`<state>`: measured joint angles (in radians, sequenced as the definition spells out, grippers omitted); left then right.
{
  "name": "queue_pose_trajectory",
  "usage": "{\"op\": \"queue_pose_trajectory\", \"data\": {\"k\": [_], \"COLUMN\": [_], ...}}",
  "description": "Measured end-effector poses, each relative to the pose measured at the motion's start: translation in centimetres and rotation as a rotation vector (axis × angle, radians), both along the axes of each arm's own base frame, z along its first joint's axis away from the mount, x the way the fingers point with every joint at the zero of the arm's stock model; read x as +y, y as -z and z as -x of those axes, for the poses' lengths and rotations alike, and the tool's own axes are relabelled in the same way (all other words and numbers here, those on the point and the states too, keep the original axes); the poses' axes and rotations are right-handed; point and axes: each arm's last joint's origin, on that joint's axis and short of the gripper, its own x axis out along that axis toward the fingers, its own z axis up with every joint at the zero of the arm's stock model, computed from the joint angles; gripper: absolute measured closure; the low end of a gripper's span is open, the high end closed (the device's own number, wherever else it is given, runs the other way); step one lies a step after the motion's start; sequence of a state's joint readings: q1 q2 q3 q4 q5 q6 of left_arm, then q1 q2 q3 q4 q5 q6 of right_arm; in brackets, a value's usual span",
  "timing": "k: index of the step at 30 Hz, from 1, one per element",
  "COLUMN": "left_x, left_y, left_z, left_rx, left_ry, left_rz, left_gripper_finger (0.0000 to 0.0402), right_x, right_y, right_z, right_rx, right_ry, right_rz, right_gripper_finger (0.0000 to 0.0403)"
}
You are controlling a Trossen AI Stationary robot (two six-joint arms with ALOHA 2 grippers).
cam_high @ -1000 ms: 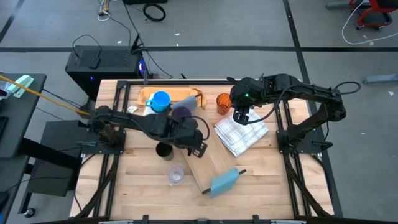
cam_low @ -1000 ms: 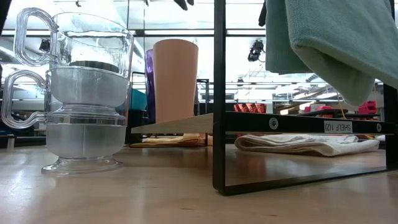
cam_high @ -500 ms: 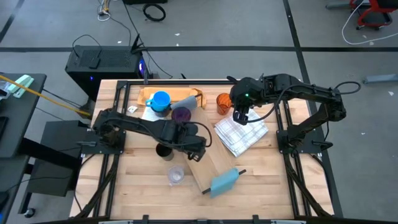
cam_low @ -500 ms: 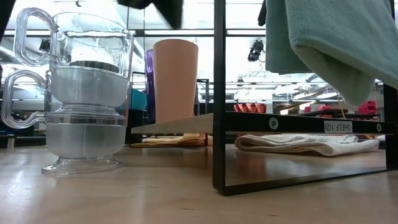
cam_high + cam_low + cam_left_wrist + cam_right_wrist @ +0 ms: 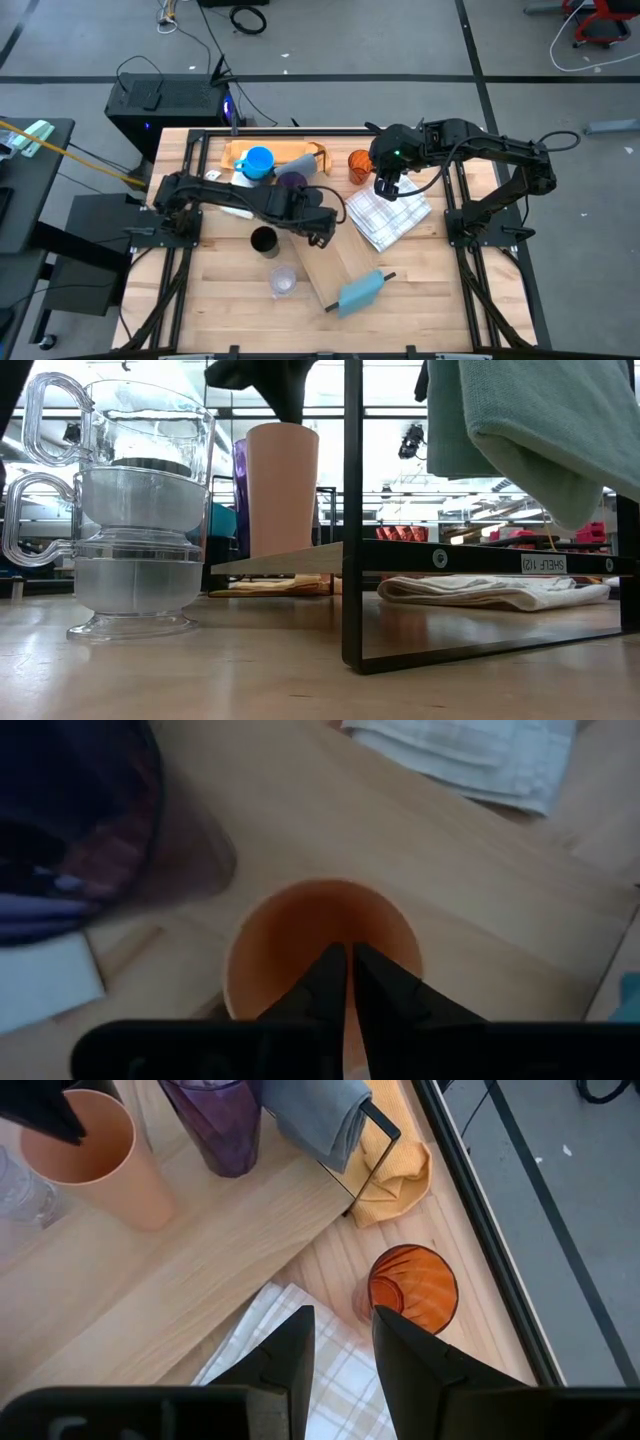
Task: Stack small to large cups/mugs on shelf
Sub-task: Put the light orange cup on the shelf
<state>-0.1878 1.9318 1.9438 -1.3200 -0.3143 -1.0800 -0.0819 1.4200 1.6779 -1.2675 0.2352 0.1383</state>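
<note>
A peach cup (image 5: 300,935) stands upright on the pale shelf plank (image 5: 190,1250), with a purple tumbler (image 5: 215,1120) beside it. My left gripper (image 5: 348,952) is shut, and its tips point down at the cup's mouth (image 5: 285,410). In the high view this gripper (image 5: 318,232) hides the cup. My right gripper (image 5: 345,1325) hangs open over the checked cloth (image 5: 390,215), next to a ribbed orange cup (image 5: 412,1288), with nothing between its fingers. On the table stand a black cup (image 5: 263,240), two stacked clear glasses (image 5: 130,510) and a blue mug (image 5: 258,162). My left gripper comes from above with its shut fingertips (image 5: 330,970) over the opening of the peach cup, about level with its rim (image 5: 282,426). I cannot tell whether they touch the cup. The cup stands upright on the plank.
The shelf has a black metal frame (image 5: 352,510), and a blue-grey cloth (image 5: 540,420) hangs from it. A yellow cloth (image 5: 395,1180) lies at the table's far side. Bare tabletop shows along the near edge.
My left gripper has come down toward the mouth of the peach cup. In the low view it has come further into the picture from the top. The cup has stayed in place.
</note>
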Motion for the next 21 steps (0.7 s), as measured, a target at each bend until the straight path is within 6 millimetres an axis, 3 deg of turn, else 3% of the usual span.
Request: {"op": "queue_pose_trajectory", "data": {"k": [6,21], "left_x": [0.9,0.6], "left_y": [0.3,2.4], "left_z": [-0.4,-1.2], "left_rx": [0.018,0.097], "left_ry": [0.014,0.039], "left_rz": [-0.013,-0.007], "left_gripper_finger": [0.0375,0.0378], "right_x": [0.0,0.0], "right_y": [0.0,0.0], "right_z": [0.0,0.0], "right_rx": [-0.001,0.002], "right_ry": [-0.002,-0.008], "right_rz": [0.001,0.005], "right_gripper_finger": [0.0293,0.0293]}}
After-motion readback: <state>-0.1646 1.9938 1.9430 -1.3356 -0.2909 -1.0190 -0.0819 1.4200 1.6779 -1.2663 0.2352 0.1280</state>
